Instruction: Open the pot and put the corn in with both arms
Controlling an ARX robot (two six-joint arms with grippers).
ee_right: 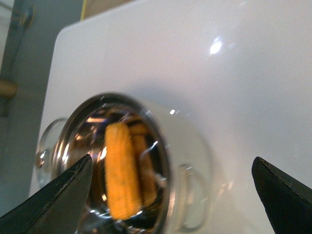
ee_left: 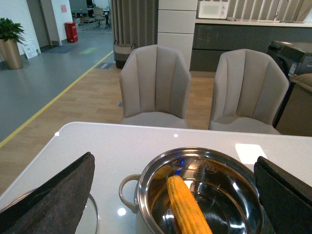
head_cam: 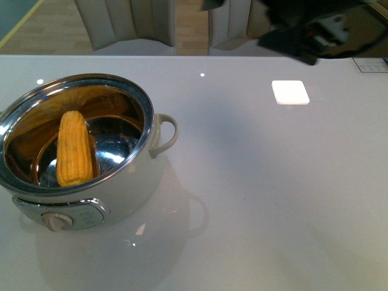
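The pot (head_cam: 140, 182) stands open at the table's front left, with its loop handle (head_cam: 167, 131) to the right and its dial (head_cam: 57, 221) in front. The corn (head_cam: 75, 149) leans inside it against the steel wall. My left gripper (ee_left: 174, 158) is open and empty, on the near side of the pot (ee_left: 146, 195) and corn (ee_left: 187, 209). My right gripper (ee_right: 171, 160) is open and empty, high up to the right of the pot (ee_right: 192, 146) and corn (ee_right: 121, 170). In the front view only the blurred right arm (head_cam: 303, 33) shows at the top right.
A glass lid's rim (ee_left: 93, 214) lies on the table beside the pot, also seen in the right wrist view (ee_right: 46, 146). A white square (head_cam: 290, 91) is on the table at the back right. Two grey chairs (ee_left: 155, 83) stand behind the table's far edge.
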